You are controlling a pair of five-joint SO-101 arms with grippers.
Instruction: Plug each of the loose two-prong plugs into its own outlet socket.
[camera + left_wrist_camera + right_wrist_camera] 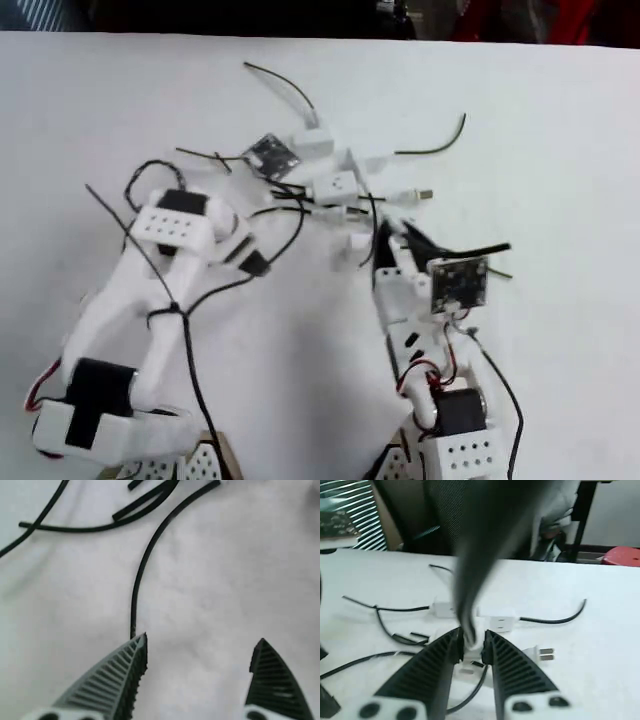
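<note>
Several white plugs and sockets with short black cables lie tangled mid-table (335, 187). A white socket (500, 622) shows its two slots, and a loose two-prong plug (542, 654) lies beside it, seen from above as the plug (415, 195). My right gripper (471, 647) is shut on a small white plug (468, 669), whose black cable (480, 555) rises close past the camera. From above, this right gripper (372, 245) sits just below the cluster. My left gripper (200, 655) stands open over bare table, one finger (131, 667) touching the end of a black cable (145, 565).
Another white socket (313, 145) with a curved cable lies at the back. The small circuit board (270, 153) seen next to it is my left wrist camera. Thin black cables trail left of the cluster (205, 157). The table edge runs along the back, with a dark chair behind it (470, 510).
</note>
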